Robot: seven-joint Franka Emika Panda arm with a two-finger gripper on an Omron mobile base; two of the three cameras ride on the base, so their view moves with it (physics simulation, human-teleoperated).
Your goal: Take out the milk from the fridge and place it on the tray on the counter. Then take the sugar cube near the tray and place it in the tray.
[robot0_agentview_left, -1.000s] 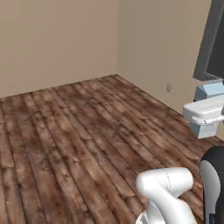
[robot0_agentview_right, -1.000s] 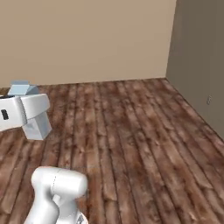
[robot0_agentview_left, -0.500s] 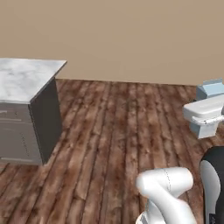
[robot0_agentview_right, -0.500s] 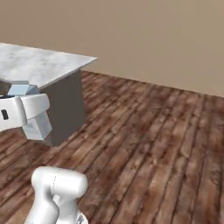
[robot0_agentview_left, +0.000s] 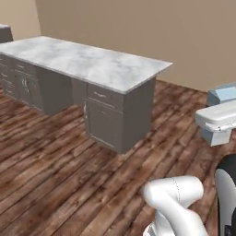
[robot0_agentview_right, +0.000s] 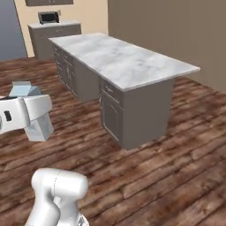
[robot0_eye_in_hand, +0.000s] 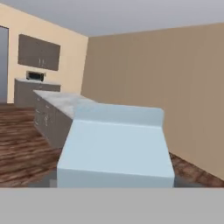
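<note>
My gripper point(robot0_agentview_left: 216, 120) point(robot0_agentview_right: 27, 115) hangs over the wooden floor, shut on the milk point(robot0_agentview_left: 224, 93) point(robot0_agentview_right: 26, 89), a pale blue-grey carton with a gabled top. In the hand view the milk point(robot0_eye_in_hand: 116, 151) stands close in front and hides the fingertips. The counter point(robot0_agentview_left: 92, 62) point(robot0_agentview_right: 126, 62) point(robot0_eye_in_hand: 65, 101) is a long white marble island over grey cabinet doors, some way ahead of the held carton. The tray and the sugar cube are out of view. A tall grey panel point(robot0_agentview_right: 8, 31) stands far left; I cannot tell whether it is the fridge.
Dark wooden floor point(robot0_agentview_left: 55, 175) lies open between me and the island. A second grey cabinet run with a dark appliance point(robot0_agentview_right: 49, 16) stands at the back wall, under wall cabinets point(robot0_eye_in_hand: 38, 52). Beige walls close the room behind the island.
The whole picture has swung, so the base has turned. The marble island has come into view and now lies closer. The milk stays in the gripper as before.
</note>
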